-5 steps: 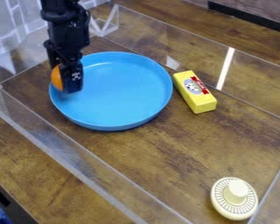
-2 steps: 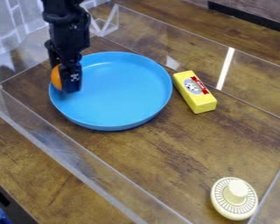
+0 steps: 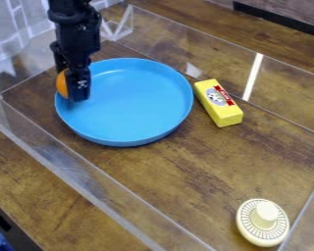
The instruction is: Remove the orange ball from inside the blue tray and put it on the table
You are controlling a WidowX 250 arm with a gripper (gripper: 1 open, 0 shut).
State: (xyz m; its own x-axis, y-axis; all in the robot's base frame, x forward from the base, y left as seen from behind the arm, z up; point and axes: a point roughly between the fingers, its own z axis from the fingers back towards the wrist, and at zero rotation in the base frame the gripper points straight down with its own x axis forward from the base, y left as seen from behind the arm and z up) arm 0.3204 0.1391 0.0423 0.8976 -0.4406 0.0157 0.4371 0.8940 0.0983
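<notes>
The orange ball is at the left rim of the blue tray, mostly hidden behind my black gripper. The gripper comes down from above with its fingers around the ball, closed on it. Only the ball's left side shows past the fingers. The tray is a large round blue dish on the dark wooden table, and nothing else lies in it.
A yellow rectangular block lies just right of the tray. A small cream ribbed disc sits near the front right corner. Clear acrylic walls ring the tabletop, close to the tray's left side.
The gripper and the orange ball have shifted slightly up and to the left together, at the tray's left rim. Nothing else moved.
</notes>
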